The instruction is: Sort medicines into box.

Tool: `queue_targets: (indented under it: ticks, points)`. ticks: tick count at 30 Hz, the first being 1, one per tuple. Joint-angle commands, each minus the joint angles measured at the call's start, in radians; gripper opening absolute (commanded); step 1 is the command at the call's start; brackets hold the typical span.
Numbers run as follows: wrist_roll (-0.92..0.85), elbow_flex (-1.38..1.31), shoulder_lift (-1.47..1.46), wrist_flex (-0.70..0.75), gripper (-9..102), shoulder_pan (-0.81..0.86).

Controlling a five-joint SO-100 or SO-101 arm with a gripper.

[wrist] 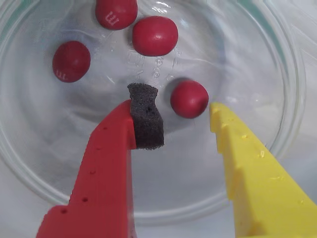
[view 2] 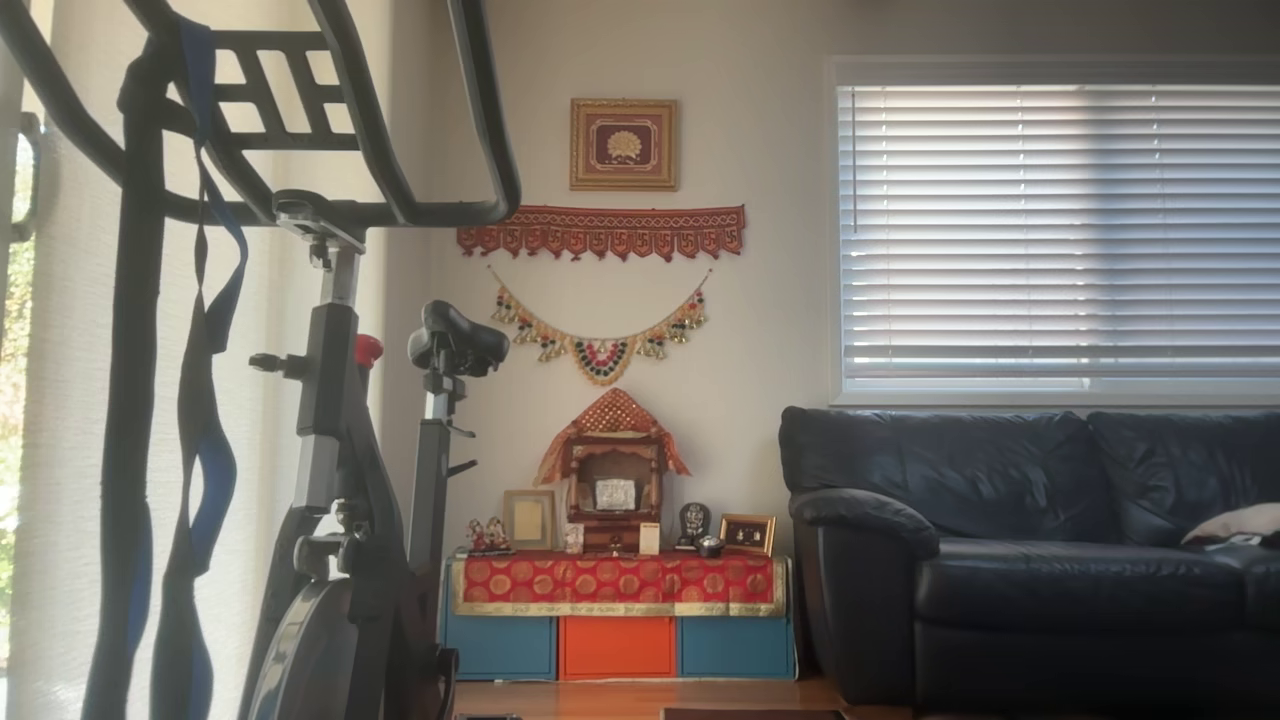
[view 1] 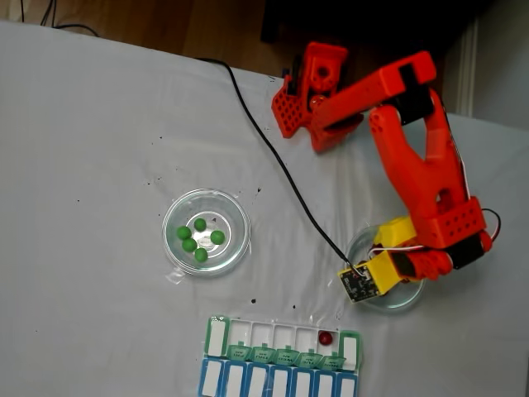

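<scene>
Four red pills lie in the glass dish (wrist: pixel 277 124) in the wrist view: one (wrist: pixel 189 98) just ahead of the gripper (wrist: pixel 179 115), between its two tips, and three more (wrist: pixel 154 35) farther back toward the far wall, one of them cut by the top edge. The gripper's fingers stand apart, clamped on nothing; the red finger (wrist: pixel 106 163) carries a dark foam pad (wrist: pixel 145 122), and the yellow finger (wrist: pixel 250 163) is bare. The nearest pill touches neither finger.

In the fixed view a fifth red pill (view 1: pixel 325 337) sits in one white compartment of the pill box (view 1: pixel 281 335), toward the right of its upper row. Five green pills (view 1: pixel 199 240) lie grouped in a second glass dish (view 1: pixel 240 215), left of the arm (view 1: pixel 421 165) and well apart from it. The box lies at the lower edge of the white table (view 1: pixel 99 149), its blue row cut by the frame.

The table around both dishes is open. A black cable (view 1: pixel 273 157) runs across it from the top edge to the camera at the gripper, passing between the two dishes. The arm's wrist covers most of the red-pill dish.

The other view shows a room with an exercise bike (view 2: pixel 340 450), a dark sofa (view 2: pixel 1040 540) and a window blind (view 2: pixel 1060 230).
</scene>
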Motion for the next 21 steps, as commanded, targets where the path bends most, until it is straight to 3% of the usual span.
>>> queue_targets:
  ticks: [1,21]
  points:
    - [0.006,-0.008,0.017,-0.005,18,-0.020]
    - [0.008,-0.025,0.038,0.011,19,-0.037]
